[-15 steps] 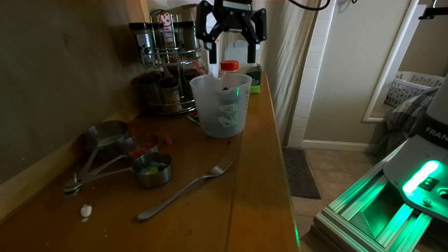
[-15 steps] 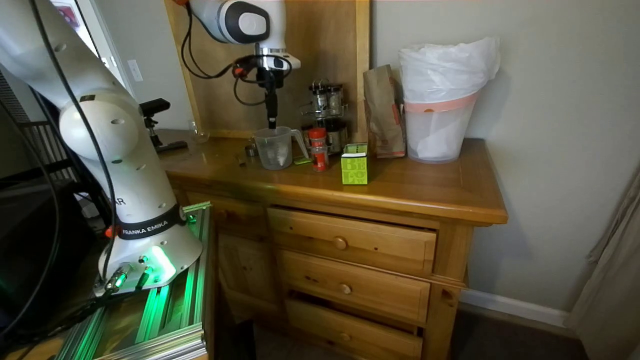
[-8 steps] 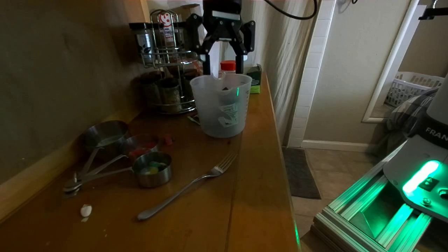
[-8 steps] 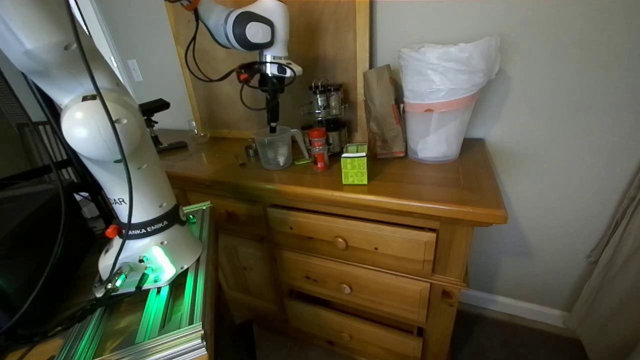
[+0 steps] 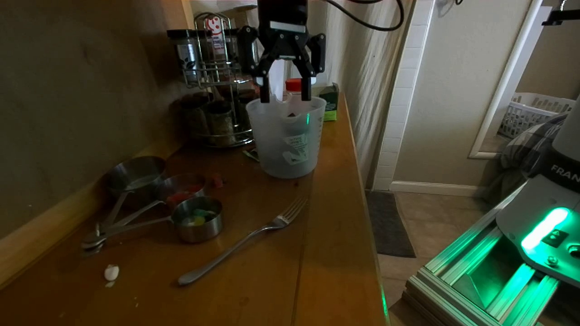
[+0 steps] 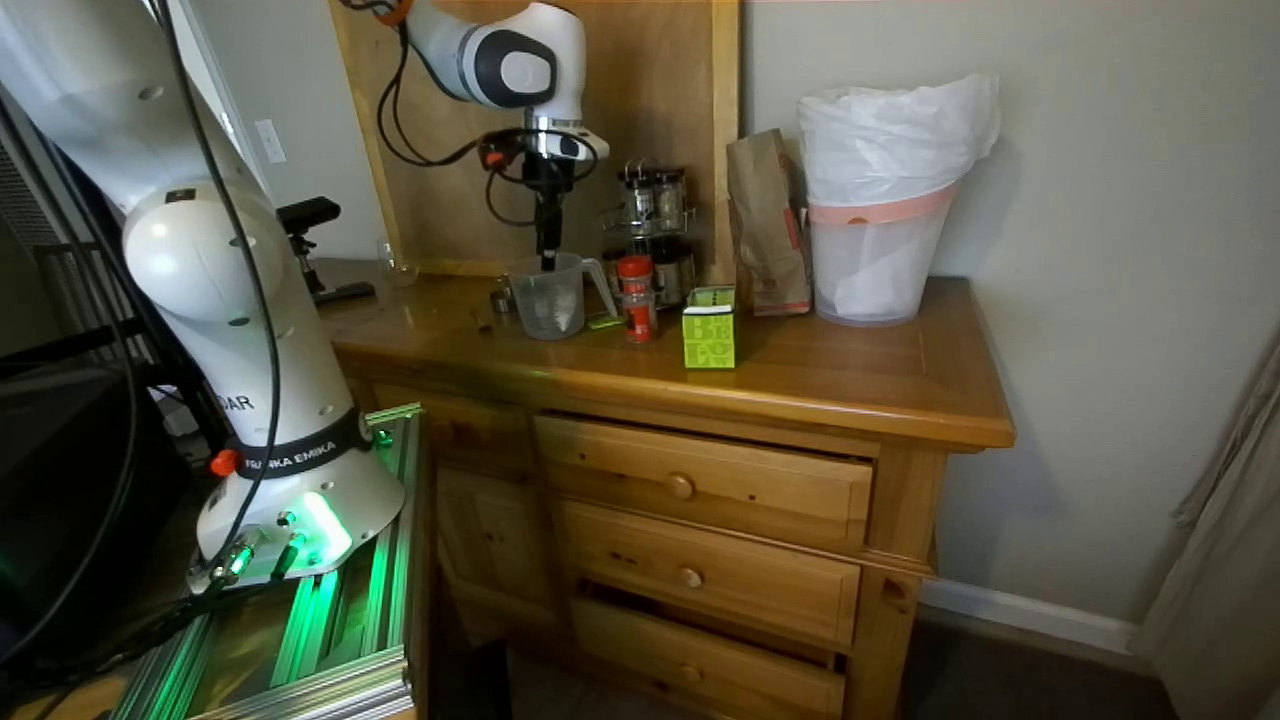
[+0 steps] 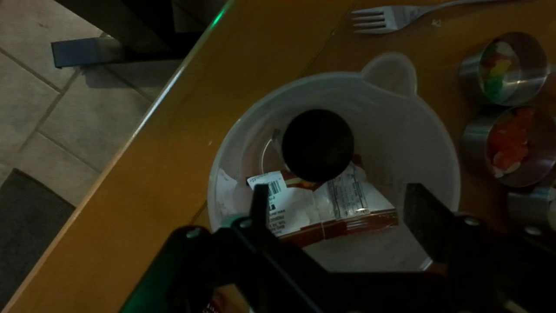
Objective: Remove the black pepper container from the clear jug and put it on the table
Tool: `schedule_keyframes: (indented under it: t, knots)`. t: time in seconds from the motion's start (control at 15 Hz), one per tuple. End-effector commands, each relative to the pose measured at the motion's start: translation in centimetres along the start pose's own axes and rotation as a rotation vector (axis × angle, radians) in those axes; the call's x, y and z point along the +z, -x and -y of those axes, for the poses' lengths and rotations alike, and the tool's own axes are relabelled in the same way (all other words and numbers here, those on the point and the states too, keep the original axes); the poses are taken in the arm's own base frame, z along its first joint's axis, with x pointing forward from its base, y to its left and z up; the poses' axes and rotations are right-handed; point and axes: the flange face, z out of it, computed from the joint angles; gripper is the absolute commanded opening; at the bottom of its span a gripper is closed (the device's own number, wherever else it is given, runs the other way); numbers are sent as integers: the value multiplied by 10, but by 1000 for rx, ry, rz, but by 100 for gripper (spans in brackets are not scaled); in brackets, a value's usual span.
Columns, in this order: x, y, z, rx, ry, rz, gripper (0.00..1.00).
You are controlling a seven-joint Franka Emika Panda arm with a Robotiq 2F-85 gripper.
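Observation:
The clear jug is whitish, translucent and upright on the brown wooden table. It also shows in an exterior view and the wrist view. In the wrist view the black pepper container shows as a round black lid inside the jug, near the wall. A white and brown packet lies beside and partly under it. My gripper points down over the jug, open and empty. In the wrist view its fingertips are apart, with the lid ahead of them, not between them.
Steel measuring cups with coloured bits and a fork lie near the jug. A wire spice rack stands close behind. A red-capped shaker and a green box stand beside the jug's handle. The table edge is near.
My gripper has moved down toward the jug, shifting left in an exterior view. Its fingertips look somewhat closer together but remain apart. The jug has not moved.

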Motion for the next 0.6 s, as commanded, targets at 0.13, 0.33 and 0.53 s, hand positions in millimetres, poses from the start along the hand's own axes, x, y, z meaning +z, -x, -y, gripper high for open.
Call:
schedule_keyframes:
  t: [0.13,0.33,0.53]
  knots:
    - [20,-16,-1,31,-33,73,79]
    - [32,-17,0,34,-11,131,79]
    - [42,-18,1,33,-1,172,75]
